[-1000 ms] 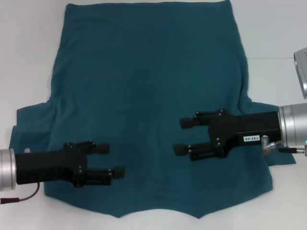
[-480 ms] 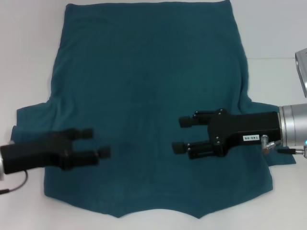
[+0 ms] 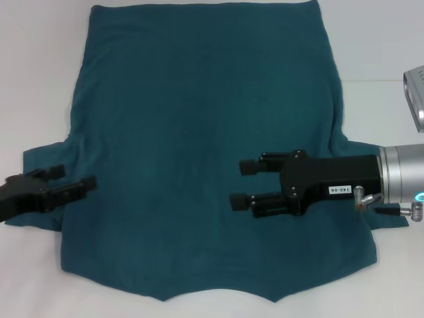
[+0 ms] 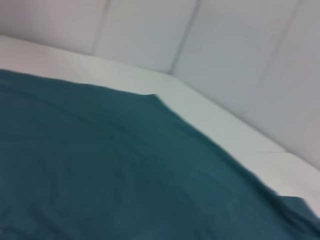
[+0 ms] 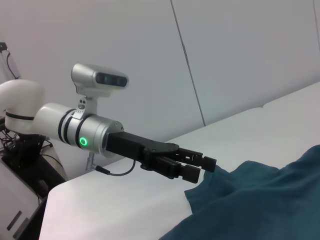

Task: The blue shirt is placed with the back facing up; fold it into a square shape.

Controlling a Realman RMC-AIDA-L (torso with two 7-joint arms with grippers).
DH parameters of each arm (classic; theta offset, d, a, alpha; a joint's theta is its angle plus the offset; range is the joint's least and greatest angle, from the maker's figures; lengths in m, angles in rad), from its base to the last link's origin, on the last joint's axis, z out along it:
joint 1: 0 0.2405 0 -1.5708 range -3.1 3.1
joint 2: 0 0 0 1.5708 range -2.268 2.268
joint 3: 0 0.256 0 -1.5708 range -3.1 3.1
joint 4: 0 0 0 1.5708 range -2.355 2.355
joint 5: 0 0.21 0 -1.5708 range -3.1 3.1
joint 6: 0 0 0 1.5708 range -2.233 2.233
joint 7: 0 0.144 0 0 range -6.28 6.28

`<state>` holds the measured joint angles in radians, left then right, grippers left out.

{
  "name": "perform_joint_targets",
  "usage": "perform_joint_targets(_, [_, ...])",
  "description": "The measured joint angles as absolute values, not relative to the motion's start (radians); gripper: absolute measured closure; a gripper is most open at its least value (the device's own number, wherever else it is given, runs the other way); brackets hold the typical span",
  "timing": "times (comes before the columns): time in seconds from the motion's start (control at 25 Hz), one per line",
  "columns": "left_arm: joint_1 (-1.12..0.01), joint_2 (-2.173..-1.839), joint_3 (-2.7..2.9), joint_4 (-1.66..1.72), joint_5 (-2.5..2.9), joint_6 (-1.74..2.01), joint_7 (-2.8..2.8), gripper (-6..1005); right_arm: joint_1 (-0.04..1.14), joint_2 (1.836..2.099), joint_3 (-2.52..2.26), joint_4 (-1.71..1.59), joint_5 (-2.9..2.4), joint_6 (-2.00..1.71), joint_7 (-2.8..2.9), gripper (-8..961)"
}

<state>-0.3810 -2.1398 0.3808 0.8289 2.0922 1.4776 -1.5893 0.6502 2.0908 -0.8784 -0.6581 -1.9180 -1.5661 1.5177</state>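
- The blue shirt (image 3: 205, 152) lies spread flat on the white tabletop (image 3: 40, 79), plain side up, with its collar edge nearest the robot and its hem at the far end.
- Nearest in, the collar edge dips in a shallow curve between two points of fabric.
- Left pincer (image 3: 71, 180) sits low at the shirt's left sleeve, fingers parted and gripping nothing, tips over the sleeve where it meets the body.
- The right wrist view catches that left pincer (image 5: 200, 167) side-on, its dark fingers (image 5: 192, 173) right at the sleeve's raised edge; touching or just above, I can't tell.
- Right pincer (image 3: 242, 184) hovers over the shirt's right half, pointing toward the middle, its two fingers spread wide with nothing between them.
- Right sleeve pokes out from under the right arm.
- Farther up, the body of the shirt runs smooth to a straight hem at the far edge.
- The left wrist view shows only teal cloth (image 4: 110, 170) on the tabletop, with pale wall panels beyond.
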Motion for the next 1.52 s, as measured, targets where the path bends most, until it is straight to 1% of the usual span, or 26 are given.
perform_joint_targets(0.36, [-0.365, -2.142, 0.322, 0.826, 2.089, 1.348, -1.625, 103, 0.652, 2.091, -0.878, -0.650, -1.900, -1.565, 1.516, 100])
perform_joint_targets(0.56, [-0.364, -2.158, 0.320, 0.814, 2.088, 1.173, -1.671, 109, 0.655, 2.092, -0.879, -0.641, -1.898, -1.554, 1.517, 100])
perform_joint_targets(0.72, [-0.374, -2.161, 0.325, 0.781, 2.087, 1.093, -1.677, 115, 0.658, 2.092, -0.879, -0.633, -1.898, -1.549, 1.517, 100])
perform_joint_targets(1.52, [-0.394, -2.163, 0.344, 0.725, 2.096, 1.061, -1.675, 141, 0.656, 2.092, -0.873, -0.635, -1.896, -1.550, 1.517, 99])
